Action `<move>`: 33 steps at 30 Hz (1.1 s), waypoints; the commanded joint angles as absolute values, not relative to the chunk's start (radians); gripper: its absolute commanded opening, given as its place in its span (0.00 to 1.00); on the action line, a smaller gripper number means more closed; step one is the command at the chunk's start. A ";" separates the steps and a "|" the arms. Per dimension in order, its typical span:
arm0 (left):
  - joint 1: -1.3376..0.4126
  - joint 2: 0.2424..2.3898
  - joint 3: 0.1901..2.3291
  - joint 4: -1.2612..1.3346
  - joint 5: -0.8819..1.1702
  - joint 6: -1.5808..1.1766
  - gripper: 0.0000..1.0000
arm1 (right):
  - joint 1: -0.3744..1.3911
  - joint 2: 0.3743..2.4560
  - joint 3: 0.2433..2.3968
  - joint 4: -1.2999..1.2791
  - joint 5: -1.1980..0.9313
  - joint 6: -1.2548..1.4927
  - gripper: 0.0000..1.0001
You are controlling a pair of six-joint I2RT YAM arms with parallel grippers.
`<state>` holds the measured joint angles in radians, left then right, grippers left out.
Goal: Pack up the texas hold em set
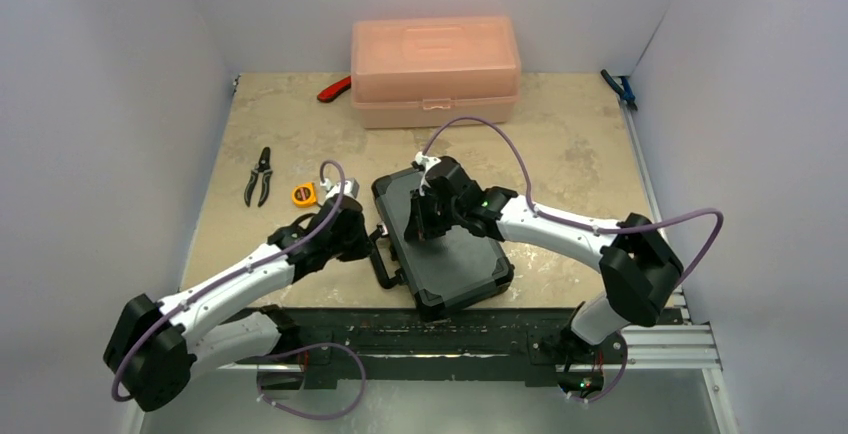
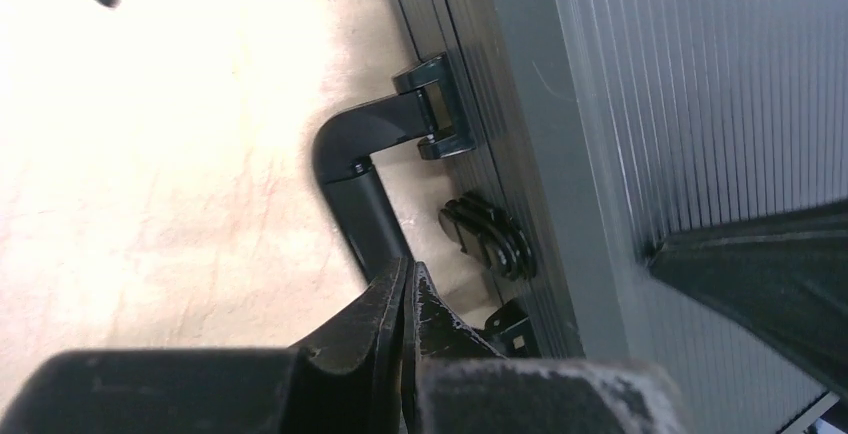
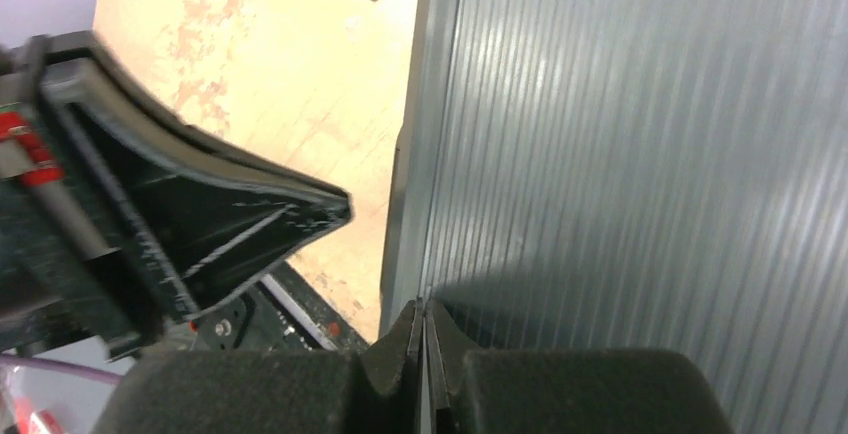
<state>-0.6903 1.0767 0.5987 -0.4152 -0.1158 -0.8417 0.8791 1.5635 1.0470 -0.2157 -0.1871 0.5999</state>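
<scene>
There, right claw (image 3: 422, 316) above closed briefcase (image 1: 460, 259).

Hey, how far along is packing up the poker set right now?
Done: the case has its lid down, and no chips or dice show loose on the table. In hand: the right gripper, shut, sits on the lid near its handle-side edge, and the left gripper, shut, is at the handle. Left: probably securing the latch; I can't tell whether it is fastened.

Enclosure: plain white walls (image 1: 110, 74) stood on three sides; table (image 1: 570, 154), beige mottled finish; metal rail (image 1: 638, 154) ran along right edge; lighting was even.
</scene>
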 commanded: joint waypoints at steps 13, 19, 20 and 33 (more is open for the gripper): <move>-0.692 0.785 0.591 -0.570 -0.184 -0.731 0.60 | 0.879 1.326 1.031 -0.425 0.049 0.645 0.68; -0.692 0.711 0.600 -0.609 -0.167 -0.695 0.68 | 0.879 1.186 0.970 -0.503 0.128 0.727 0.74; -0.692 0.697 0.603 -0.615 -0.158 -0.685 0.69 | 0.879 1.162 0.958 -0.526 0.140 0.745 0.74; -0.731 0.667 0.563 -0.557 0.091 -0.565 0.55 | 0.879 0.783 0.807 -0.946 0.295 1.033 0.62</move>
